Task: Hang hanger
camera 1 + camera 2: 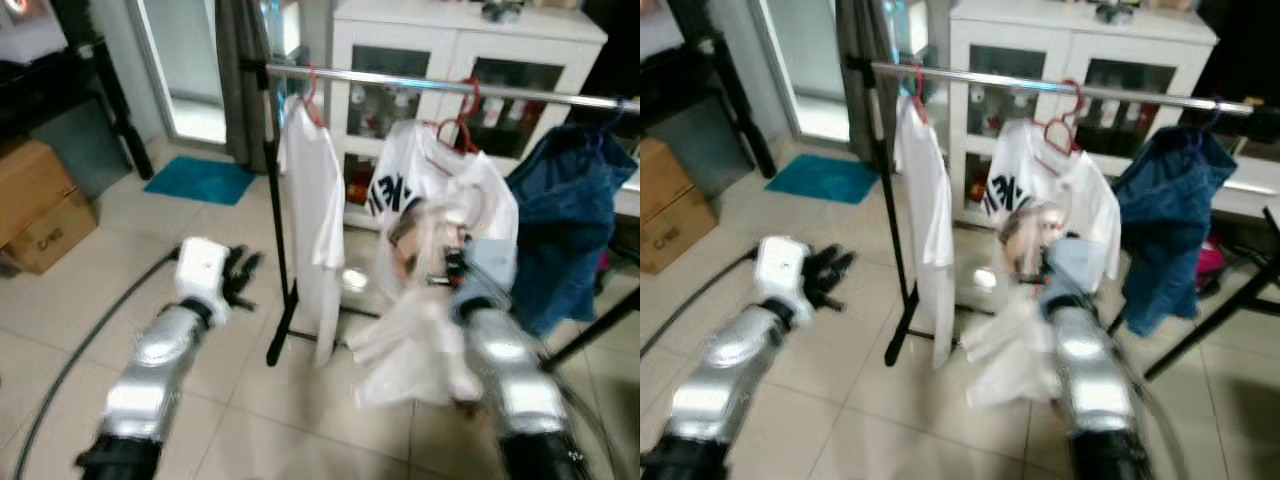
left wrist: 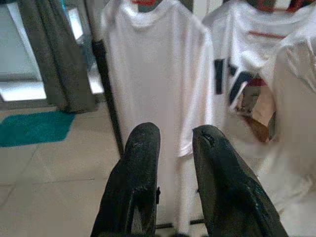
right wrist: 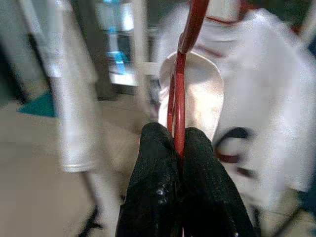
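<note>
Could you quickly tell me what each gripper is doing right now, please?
Left gripper: open, holding nothing.
Right gripper: shut on the red hanger.

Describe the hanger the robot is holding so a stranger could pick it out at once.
Start at the clothes rail. Below it, the right pincer grips a red hanger carrying a white garment. The other red hangers already hook the rail.

glossy red hanger, shiny metal rail

teal mat on floor | cardboard boxes far left | white cabinet behind
</note>
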### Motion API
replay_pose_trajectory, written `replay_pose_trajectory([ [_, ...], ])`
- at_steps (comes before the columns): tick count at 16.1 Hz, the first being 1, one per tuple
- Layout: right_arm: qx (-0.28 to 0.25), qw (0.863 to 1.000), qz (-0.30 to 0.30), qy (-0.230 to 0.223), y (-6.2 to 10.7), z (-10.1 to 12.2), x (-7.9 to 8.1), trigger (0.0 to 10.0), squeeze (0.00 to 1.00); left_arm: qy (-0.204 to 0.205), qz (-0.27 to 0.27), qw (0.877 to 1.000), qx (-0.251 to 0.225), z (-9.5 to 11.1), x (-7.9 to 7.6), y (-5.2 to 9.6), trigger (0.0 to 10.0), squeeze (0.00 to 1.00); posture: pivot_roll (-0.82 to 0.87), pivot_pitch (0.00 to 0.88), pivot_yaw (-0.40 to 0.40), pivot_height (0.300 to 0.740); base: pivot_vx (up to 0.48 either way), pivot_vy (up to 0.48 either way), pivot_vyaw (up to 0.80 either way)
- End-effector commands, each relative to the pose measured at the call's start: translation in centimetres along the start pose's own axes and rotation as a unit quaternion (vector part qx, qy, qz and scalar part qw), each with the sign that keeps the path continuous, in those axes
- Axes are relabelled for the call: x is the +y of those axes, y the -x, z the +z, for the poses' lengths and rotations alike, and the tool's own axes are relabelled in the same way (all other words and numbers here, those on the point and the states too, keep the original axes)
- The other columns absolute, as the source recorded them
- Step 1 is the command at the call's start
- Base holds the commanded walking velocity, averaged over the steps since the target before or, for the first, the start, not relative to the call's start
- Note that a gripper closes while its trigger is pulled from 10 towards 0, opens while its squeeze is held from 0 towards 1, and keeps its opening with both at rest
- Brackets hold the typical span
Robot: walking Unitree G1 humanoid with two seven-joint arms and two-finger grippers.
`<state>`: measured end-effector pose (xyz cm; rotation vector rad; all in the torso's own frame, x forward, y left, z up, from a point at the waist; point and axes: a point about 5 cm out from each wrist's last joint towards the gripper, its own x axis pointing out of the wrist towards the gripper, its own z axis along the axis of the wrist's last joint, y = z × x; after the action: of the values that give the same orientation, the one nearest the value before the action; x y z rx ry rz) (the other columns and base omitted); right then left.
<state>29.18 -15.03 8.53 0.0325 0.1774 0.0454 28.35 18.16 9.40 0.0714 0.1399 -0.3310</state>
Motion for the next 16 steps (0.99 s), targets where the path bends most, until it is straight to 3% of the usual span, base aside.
replay_pose_trajectory([
  [1, -0.017, 1.000, -0.014, 0.007, -0.07, 0.84, -1.17, 10.0, 0.00, -0.003, -0.011, 1.000, -0.012, 0.66, -0.58, -0.46, 10.0, 0.00, -0.02, 0.000, 0.010, 0.740, 0.356, 0.000, -0.80],
  [16, -0.020, 0.999, 0.013, 0.033, -0.09, 0.68, -0.54, 10.0, 0.00, -0.005, -0.010, 1.000, -0.022, 0.65, -0.81, -0.15, 10.0, 0.00, 0.00, 0.000, -0.008, 0.740, 0.357, 0.000, 0.00],
])
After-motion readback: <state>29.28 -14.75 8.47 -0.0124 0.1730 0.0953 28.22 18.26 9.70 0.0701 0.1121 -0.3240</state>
